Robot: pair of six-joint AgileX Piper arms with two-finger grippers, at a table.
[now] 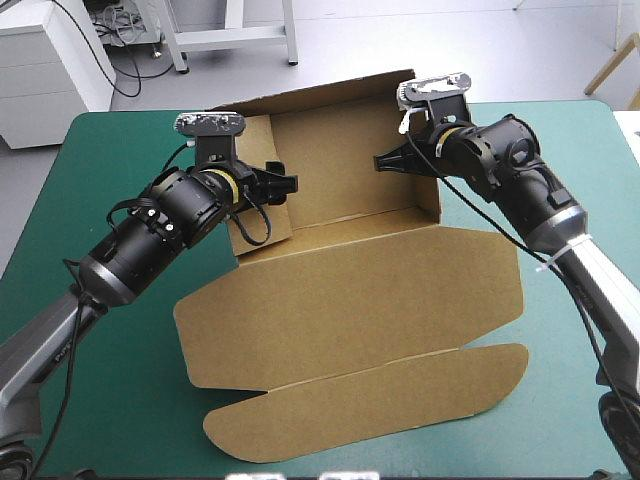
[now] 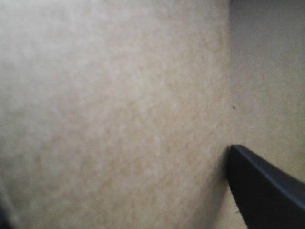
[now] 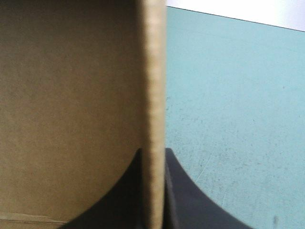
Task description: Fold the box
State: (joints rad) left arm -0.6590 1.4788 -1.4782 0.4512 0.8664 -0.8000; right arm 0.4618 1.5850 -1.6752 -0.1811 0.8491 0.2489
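Note:
The brown box lies mid-table, partly formed. Its back wall and both side walls stand up, while the wide lid panel and its rounded flap lie flat toward the near edge. My left gripper is at the left side wall. In the left wrist view brown board fills the picture, with one black finger far out to one side, so this gripper is open. My right gripper is shut on the top edge of the right side wall. That board edge stands between its fingers.
Bare teal-green cover surrounds the box, with wide strips at the table's left and right. The lid flap reaches close to the near edge. Outside the right wall, the right wrist view shows only bare cover.

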